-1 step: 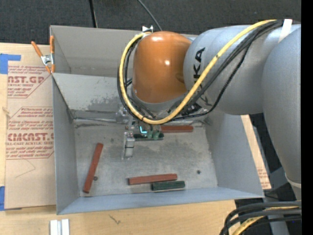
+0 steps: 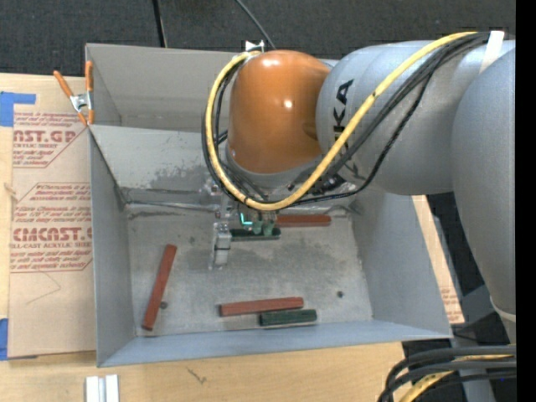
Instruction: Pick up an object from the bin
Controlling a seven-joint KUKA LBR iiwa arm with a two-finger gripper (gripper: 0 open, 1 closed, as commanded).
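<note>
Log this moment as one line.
gripper: at bin centre | nearest: back red stick, partly under arm | front wall: front red stick beside green stick | left: tilted red stick | grasp: cannot tell

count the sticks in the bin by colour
red-brown sticks: 3
dark green sticks: 2
total: 5
The green bit beside the gripper is a stick, so it is counted.

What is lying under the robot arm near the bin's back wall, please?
A red-brown stick pokes out on the bin floor. Its other end is covered by the arm, and a dark green stick shows just in front.
</note>
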